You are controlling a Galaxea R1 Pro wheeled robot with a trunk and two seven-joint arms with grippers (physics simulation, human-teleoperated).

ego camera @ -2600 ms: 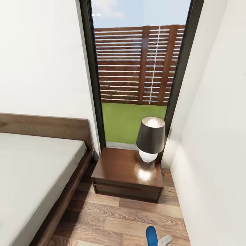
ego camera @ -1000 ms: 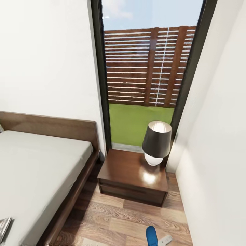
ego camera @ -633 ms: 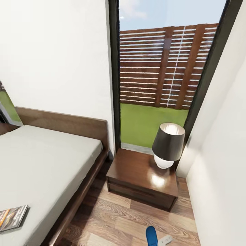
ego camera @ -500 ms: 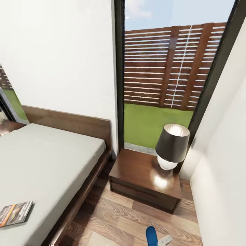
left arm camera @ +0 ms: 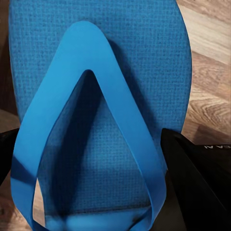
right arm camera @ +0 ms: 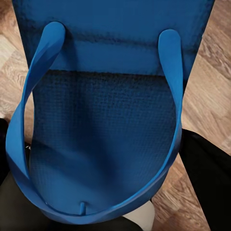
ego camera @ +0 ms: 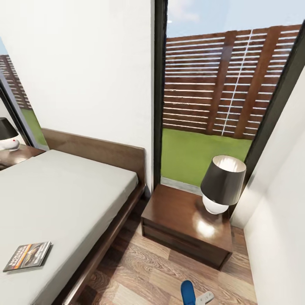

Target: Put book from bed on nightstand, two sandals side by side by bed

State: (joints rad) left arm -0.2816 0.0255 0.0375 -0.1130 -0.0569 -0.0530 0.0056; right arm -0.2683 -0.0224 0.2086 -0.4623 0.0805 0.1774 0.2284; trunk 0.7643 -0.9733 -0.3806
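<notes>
The pale grey bed (ego camera: 63,203) lies at the left, and the dark book (ego camera: 27,256) with its orange band rests flat near the mattress's near edge. A dark brown nightstand (ego camera: 186,224) stands between the bed and the right wall. In the left wrist view, one blue sandal (left arm camera: 96,96) sits between the black fingers (left arm camera: 202,187) of my left gripper (left arm camera: 96,168), above the wood floor. My right gripper (right arm camera: 110,192) is shut on the other blue sandal (right arm camera: 110,125). The tip of one sandal (ego camera: 188,293) pokes up at the head view's bottom edge.
A black-shaded lamp (ego camera: 222,184) takes the right back part of the nightstand top. A second nightstand (ego camera: 19,154) with a lamp (ego camera: 6,133) stands beyond the bed's far side. White walls close in on the right; a tall window (ego camera: 220,93) rises behind the nightstand.
The head camera has swung left, so the bed, the book and the far nightstand have come into the picture. The sandal tip keeps its place at the bottom edge.
</notes>
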